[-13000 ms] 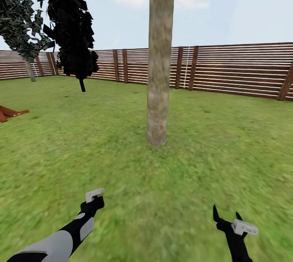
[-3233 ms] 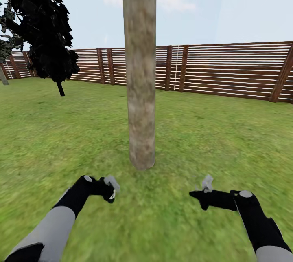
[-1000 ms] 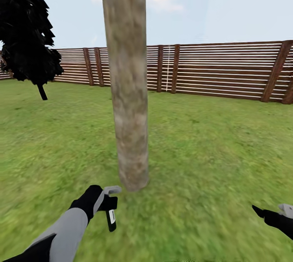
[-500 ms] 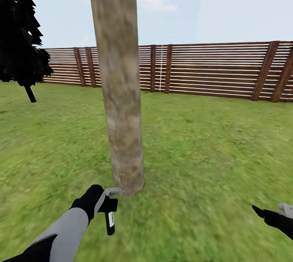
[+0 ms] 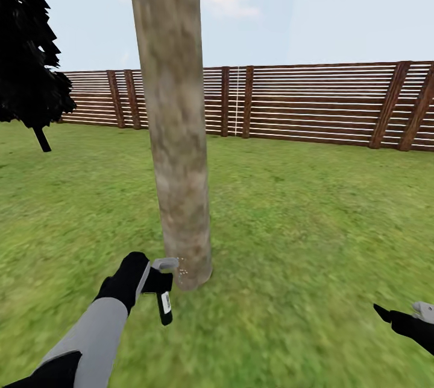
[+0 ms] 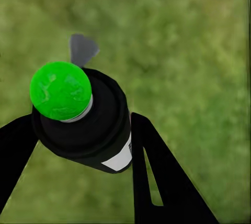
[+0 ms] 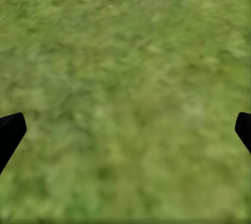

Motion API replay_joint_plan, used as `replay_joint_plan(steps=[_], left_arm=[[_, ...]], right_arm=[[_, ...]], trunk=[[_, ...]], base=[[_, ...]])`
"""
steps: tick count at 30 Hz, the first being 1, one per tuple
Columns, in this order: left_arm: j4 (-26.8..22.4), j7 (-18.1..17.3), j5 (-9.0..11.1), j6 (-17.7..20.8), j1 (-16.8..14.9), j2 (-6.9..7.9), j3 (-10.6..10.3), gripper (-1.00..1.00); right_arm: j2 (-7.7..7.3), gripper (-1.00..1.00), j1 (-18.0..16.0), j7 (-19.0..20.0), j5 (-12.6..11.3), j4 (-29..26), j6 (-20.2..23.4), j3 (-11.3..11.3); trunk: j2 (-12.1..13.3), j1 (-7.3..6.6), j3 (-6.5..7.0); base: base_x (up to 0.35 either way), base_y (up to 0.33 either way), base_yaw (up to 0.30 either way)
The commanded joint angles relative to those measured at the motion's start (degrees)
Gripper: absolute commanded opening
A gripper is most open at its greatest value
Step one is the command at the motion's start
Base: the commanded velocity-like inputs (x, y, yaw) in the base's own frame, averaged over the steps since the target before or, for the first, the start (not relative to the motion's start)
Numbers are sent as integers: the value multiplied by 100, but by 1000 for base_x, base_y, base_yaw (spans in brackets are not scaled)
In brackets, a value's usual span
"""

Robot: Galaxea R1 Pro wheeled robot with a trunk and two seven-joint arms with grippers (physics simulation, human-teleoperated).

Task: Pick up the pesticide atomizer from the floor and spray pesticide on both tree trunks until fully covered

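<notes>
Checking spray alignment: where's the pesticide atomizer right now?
Head view, lower left: the pesticide atomizer hangs in the left gripper, just beside the base of the tree trunk, above the grass.

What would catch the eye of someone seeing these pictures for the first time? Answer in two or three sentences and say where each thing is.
The thick grey-brown tree trunk rises from the grass just left of centre in the head view. At its base the left gripper holds the dark pesticide atomizer, whose bright green cap stands out in the left wrist view. Behind runs a brown slatted fence, with a black conifer at far left.
</notes>
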Motion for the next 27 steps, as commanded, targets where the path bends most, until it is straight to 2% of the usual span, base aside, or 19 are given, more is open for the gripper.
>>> replay_joint_plan(steps=[1,2,3,6,11,16,17,24,27], left_arm=[[-73,-60,-18,134,0,1,-219,-100],[-168,-112,-18,265,0,4,-508,-100],[-280,-140,-19,331,0,6,-698,-100],[-493,-171,-13,400,-28,5,-856,-100],[-553,-180,-10,426,-238,9,-904,-100],[-546,-186,-5,428,-380,9,-906,-100],[-538,-187,-2,428,-516,9,-906,-100],[-471,-187,-1,444,-807,9,-925,-100],[-405,-187,-1,463,-1026,9,-1037,-100]], right_arm=[[1,100,0,-1,0,0,0,0],[1,100,0,-1,0,0,-1,3],[2,100,0,1,0,0,-1,4],[2,100,0,1,0,0,0,8],[2,100,0,-2,0,0,0,9],[2,100,0,-2,0,0,-1,10],[2,100,0,-2,1,0,0,14],[-1,100,0,-2,0,1,-2,17],[1,100,0,-2,0,2,0,18]], trunk=[[0,0,0],[0,0,0],[0,0,0],[0,0,0],[0,0,0],[0,0,0],[0,0,0],[0,0,0],[0,0,0]], base=[[0,0,0],[0,0,0],[0,0,0],[0,0,0],[-5,0,0],[-270,0,0],[-69,0,0],[-11,0,0],[0,0,0]])
